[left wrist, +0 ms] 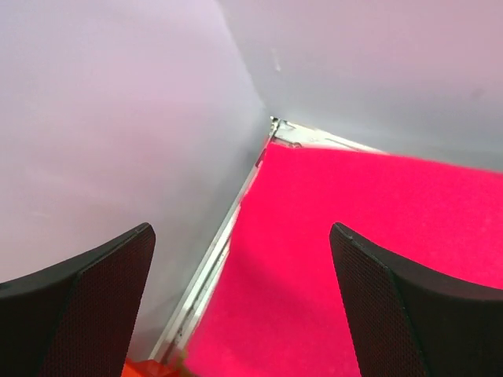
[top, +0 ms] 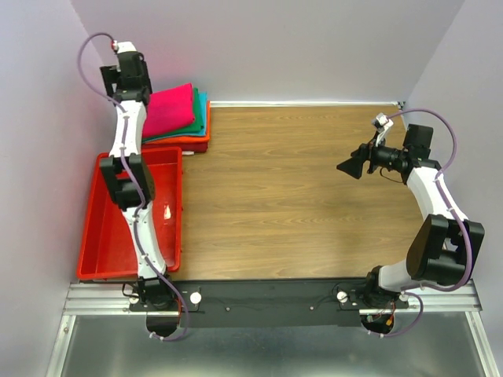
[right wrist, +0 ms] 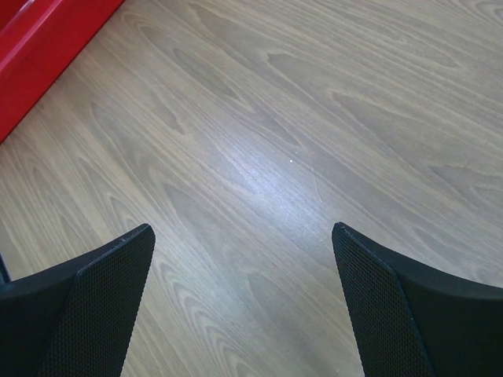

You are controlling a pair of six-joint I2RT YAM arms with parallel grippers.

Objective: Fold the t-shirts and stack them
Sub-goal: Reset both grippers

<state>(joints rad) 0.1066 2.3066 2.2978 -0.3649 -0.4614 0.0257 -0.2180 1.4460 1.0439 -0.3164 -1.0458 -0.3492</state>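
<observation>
Magenta cloth tops the pile. From above, the magenta-pink t-shirt [top: 169,110] lies folded on the stack of folded t-shirts [top: 192,133] in the far left corner of the table [top: 299,196], just behind the red tray [top: 98,236]. Your left arm [top: 128,133] reaches over that corner, and the right gripper [top: 351,166] hangs well apart over bare wood. The top shirt sits skewed on the ones below, so a careless retreat could drag it off.

In the left wrist view, the left gripper [left wrist: 240,232] stands wide apart with nothing in it. The pink fabric is directly beneath and the wall [left wrist: 118,118] is close. If the cloth catches on the gripper as you lift, the fold may come undone or the pile may slide.

In the right wrist view, the jaws are spread fully and empty above wood. There is little risk here unless you sweep toward the tray's edge.
</observation>
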